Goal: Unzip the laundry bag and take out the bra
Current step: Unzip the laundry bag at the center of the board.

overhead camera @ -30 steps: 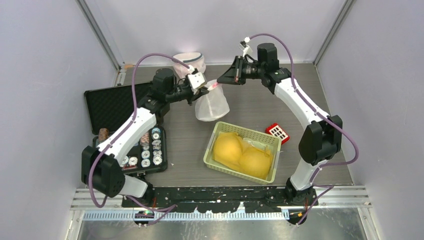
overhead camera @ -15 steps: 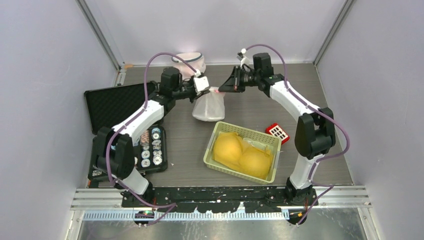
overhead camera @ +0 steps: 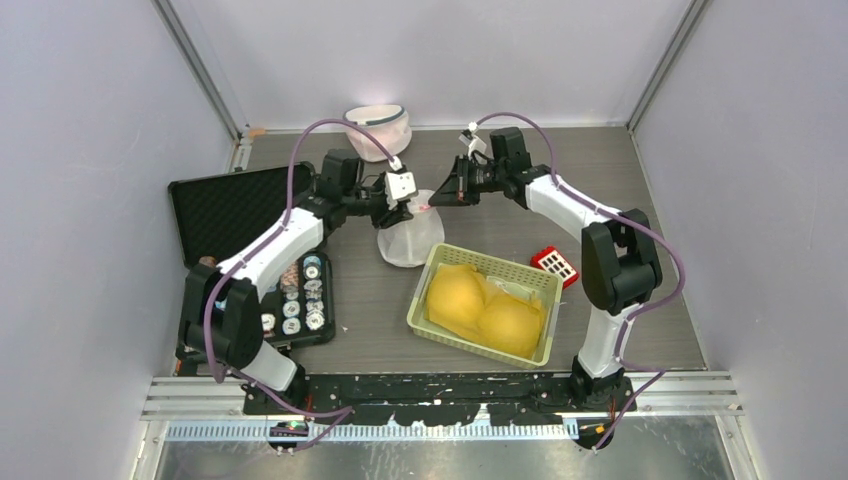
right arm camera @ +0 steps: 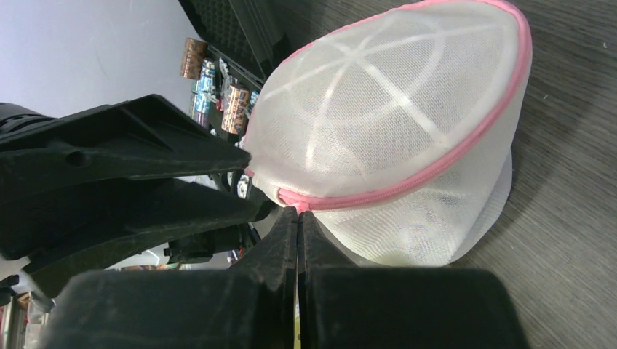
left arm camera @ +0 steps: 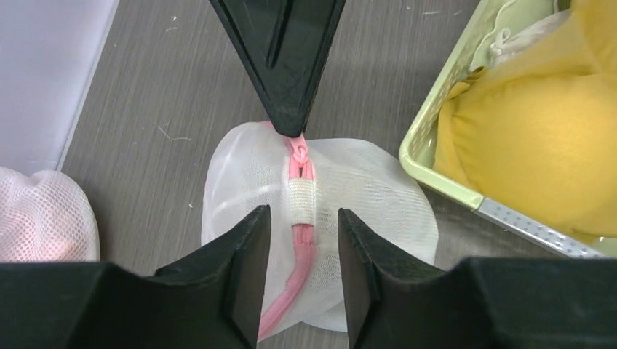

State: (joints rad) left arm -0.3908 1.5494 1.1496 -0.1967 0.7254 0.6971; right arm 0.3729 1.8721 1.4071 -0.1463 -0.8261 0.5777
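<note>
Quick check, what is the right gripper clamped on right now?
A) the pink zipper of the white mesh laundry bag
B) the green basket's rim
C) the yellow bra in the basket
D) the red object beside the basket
A: in the right wrist view, the right gripper has its jaws shut together on the end of the pink zipper of the white mesh laundry bag.

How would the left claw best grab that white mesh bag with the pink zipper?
I'd pinch the white tab crossing the pink zipper, just below the zipper pull the right gripper holds. Come straight on, as the left gripper does, one finger either side: the laundry bag bulges roundly elsewhere.
</note>
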